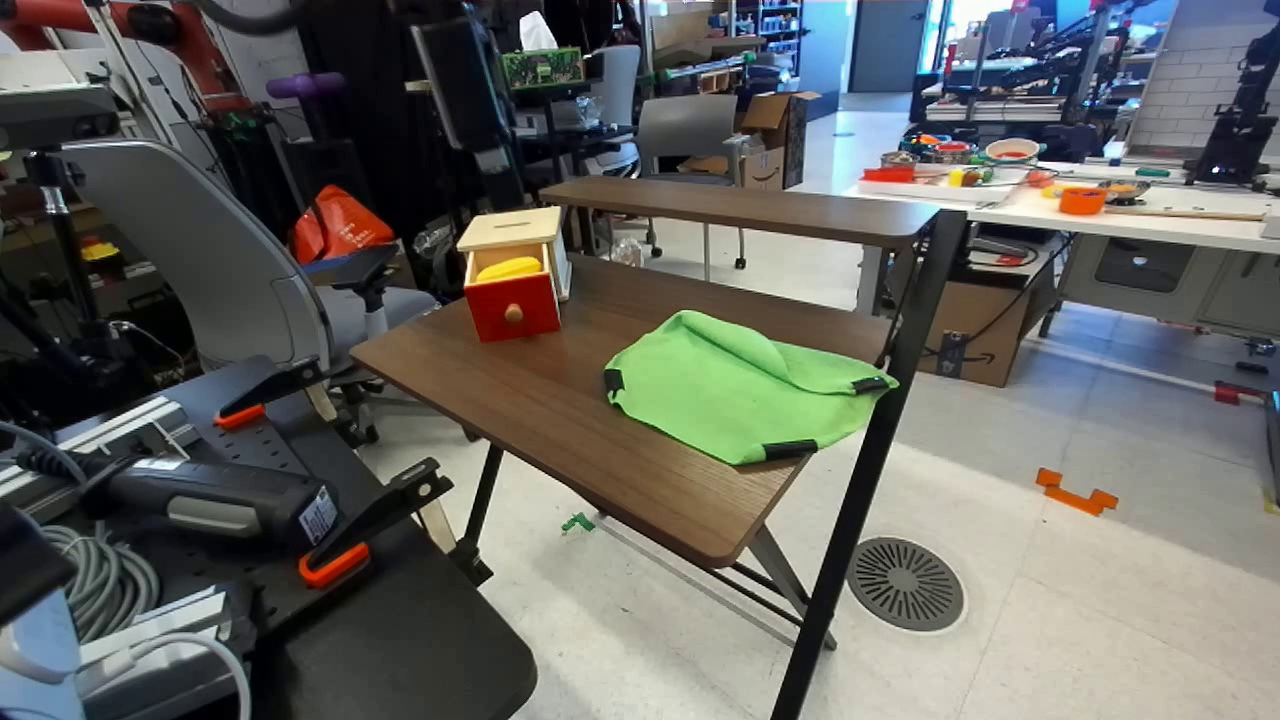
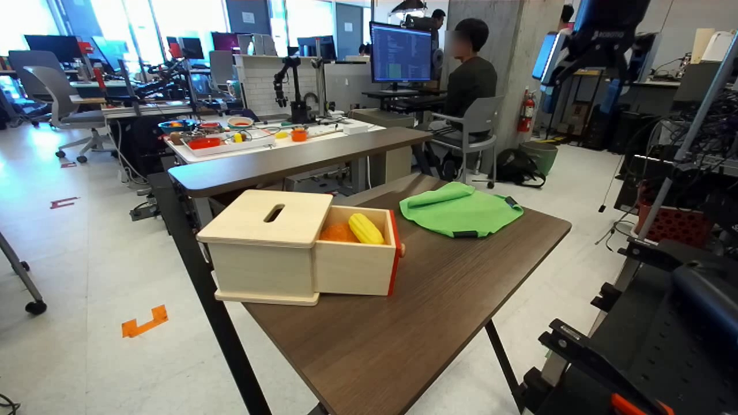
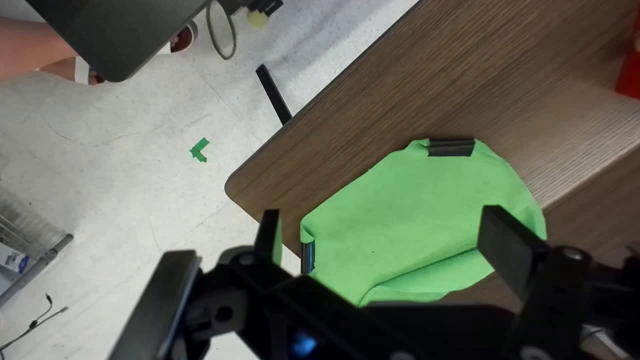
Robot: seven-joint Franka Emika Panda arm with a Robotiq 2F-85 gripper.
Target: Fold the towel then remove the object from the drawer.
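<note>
- Hand: raised above the level of the bench. Fingers are spread wide apart. In the wrist view, the towel shows beyond the gap.
- Hand marking: pale lettering on the dark body reads "ROBOTIQ".
- Towel position: on the bench near one end, well apart from the wooden box. Colour: green. One side is turned over as a loose flap; black strips line parts of the edge.
- Wooden box: upright on the bench, slotted lid on top.
- Drawer: extended from the wooden box in both exterior views. Red front panel with round knob.
- Drawer contents: a ridged yellow item and, beside it, an orange item, partly hidden.
- Cardboard boxes: two carry the Amazon arrow mark in an exterior view, a box on the floor behind the bench and a box beside a grey chair.
- Tool, foreground of an exterior view: dark grey, with a white label; print too small to read.
- Monitor: lit, with lines of text too small to read; a seated person faces it.
</note>
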